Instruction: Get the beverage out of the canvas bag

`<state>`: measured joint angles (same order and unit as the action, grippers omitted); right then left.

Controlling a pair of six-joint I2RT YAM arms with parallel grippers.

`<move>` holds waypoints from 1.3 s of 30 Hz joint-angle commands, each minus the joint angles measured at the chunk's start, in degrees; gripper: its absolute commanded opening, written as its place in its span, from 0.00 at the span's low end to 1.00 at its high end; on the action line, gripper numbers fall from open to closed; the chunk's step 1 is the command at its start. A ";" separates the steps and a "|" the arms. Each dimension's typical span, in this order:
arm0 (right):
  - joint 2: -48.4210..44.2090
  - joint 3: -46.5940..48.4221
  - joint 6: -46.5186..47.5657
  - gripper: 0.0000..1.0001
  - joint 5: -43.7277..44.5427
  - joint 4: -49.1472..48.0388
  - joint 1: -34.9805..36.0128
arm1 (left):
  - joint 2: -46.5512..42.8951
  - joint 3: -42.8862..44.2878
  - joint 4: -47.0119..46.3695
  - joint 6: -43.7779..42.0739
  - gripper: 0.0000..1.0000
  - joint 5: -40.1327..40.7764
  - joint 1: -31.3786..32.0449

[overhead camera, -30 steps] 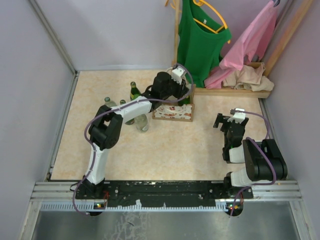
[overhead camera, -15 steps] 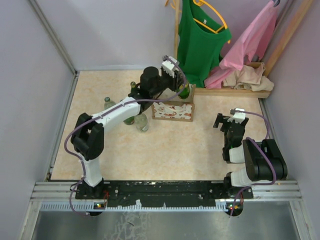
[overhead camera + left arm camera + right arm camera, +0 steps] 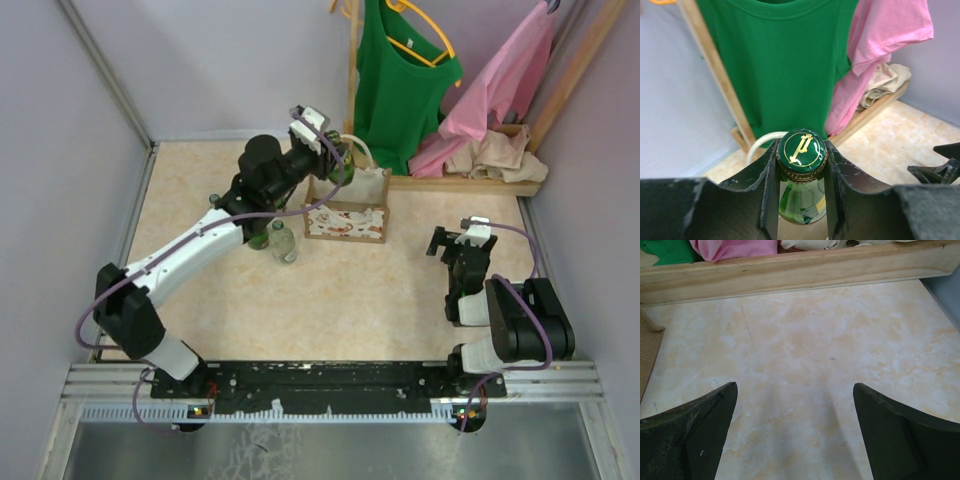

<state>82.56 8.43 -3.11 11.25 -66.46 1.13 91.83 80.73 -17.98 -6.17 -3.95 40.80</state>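
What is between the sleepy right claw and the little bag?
Just bare floor. From above, nothing sits between the right gripper and the canvas bag.

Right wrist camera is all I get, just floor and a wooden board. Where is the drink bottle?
Observer: The left claw is shut on the green bottle, just under its cap.
Operator: Is it out of the bag?
Observer: In the top view it hangs at the left rim of the canvas bag. I cannot tell if its bottom is clear of it.
Operator: Where is my claw?
Observer: The right claw is open and holds nothing, off to the right of the bag.
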 commanded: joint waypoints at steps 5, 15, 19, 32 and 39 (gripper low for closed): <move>0.14 2.03 0.66 0.99 0.32 -3.11 0.52 | -18.08 -5.67 -1.37 -8.10 0.00 15.47 0.42; 0.14 2.03 0.70 0.99 0.29 -3.07 0.53 | -34.36 -22.09 3.84 -6.52 0.00 32.67 0.42; 0.14 2.03 0.65 0.99 0.32 -3.07 0.46 | -40.28 -26.23 5.48 -4.99 0.00 37.50 0.42; 0.14 2.03 0.65 0.99 0.36 -3.06 0.54 | -50.22 -42.40 7.52 4.77 0.00 44.00 0.34; 0.14 2.03 0.69 0.99 0.28 -3.06 0.50 | -51.53 -49.95 3.70 7.58 0.00 43.59 0.34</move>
<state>82.56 8.43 -3.11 11.25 -66.43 1.13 42.94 31.22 -3.36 -0.97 38.79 40.88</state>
